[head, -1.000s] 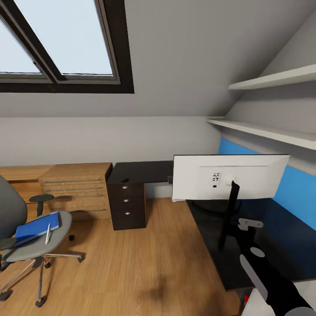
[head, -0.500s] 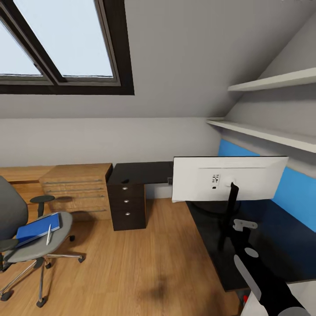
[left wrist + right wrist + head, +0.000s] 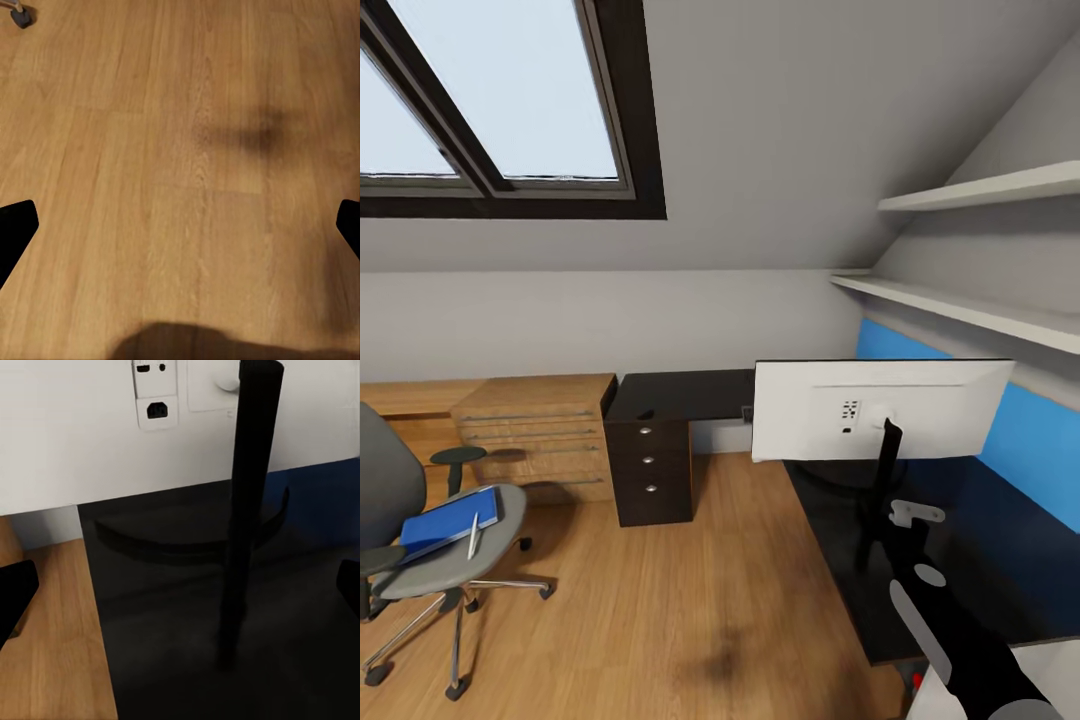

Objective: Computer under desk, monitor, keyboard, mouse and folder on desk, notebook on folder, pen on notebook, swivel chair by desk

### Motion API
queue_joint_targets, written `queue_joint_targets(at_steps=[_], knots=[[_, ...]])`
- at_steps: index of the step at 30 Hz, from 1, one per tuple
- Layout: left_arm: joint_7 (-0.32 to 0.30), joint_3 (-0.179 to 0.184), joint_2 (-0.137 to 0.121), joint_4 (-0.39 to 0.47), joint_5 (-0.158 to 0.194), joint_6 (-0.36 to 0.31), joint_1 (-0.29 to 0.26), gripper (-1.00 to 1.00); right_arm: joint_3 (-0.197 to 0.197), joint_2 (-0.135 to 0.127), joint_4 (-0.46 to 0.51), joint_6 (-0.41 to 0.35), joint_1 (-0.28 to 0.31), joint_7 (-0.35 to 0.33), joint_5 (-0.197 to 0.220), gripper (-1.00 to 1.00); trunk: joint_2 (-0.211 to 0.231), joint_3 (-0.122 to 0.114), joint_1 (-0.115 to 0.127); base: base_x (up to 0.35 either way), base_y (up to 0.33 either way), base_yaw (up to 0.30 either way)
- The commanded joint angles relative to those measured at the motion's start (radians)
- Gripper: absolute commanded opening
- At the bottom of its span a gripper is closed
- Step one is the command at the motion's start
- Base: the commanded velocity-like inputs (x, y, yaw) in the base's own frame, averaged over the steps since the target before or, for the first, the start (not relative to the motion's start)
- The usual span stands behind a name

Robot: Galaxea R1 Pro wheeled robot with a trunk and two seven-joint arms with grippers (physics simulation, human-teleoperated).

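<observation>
The monitor (image 3: pixel 880 410) already stands on the black tabletop (image 3: pixel 950 560), its white back facing the camera and its thin black stand (image 3: pixel 244 510) rising from a round base on the dark surface, so that part of the job looks done. The blue folder (image 3: pixel 448 520) lies on the seat of the swivel chair (image 3: pixel 430 560), with the pen (image 3: pixel 473 534) resting across it; the notebook cannot be made out, though it may be the darker edge under the folder. The chair stands well apart from the tabletop, out on the wood floor (image 3: pixel 660 610) near a light wooden dresser (image 3: pixel 540 430). A small dark lump (image 3: pixel 646 411) on the far wing above the drawer unit (image 3: pixel 650 468) could be the mouse, but it is too small to tell. So, by my reading, most of the work is left: folder, notebook, pen, chair, keyboard and mouse. The right tool (image 3: pixel 180 585) hangs near the monitor stand with its fingers wide apart, one on either side, gripping nothing. The left tool (image 3: pixel 180 225) faces bare floor, its fingertips likewise spread and empty.
</observation>
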State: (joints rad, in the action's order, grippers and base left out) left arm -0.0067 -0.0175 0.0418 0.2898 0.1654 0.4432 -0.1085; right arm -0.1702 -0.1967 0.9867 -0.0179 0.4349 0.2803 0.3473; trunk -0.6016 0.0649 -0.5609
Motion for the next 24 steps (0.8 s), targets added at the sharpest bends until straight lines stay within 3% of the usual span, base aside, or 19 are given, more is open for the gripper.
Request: queue_joint_targets(at_steps=[1,13,24], knots=[[0.001,-0.002,0.001,-0.001,0.003,0.003,-0.001,1.0,-0.005,-0.001,0.002,-0.002,0.001,0.009,0.007,1.0,0.006,-0.001,0.004,0.0,0.0,0.0],[0.004,-0.005,-0.011,-0.068,0.005,0.035,0.0,1.0,-0.006,-0.002,0.021,-0.018,0.001,0.008,0.0,1.0,0.09,-0.039,0.05,0.0,0.0,0.0],[-0.003,-0.004,-0.023,-0.125,0.003,0.185,0.0,1.0,-0.001,-0.003,0.123,-0.233,0.009,0.009,0.0,1.0,0.153,-0.067,0.084,0.0,0.0,0.0]])
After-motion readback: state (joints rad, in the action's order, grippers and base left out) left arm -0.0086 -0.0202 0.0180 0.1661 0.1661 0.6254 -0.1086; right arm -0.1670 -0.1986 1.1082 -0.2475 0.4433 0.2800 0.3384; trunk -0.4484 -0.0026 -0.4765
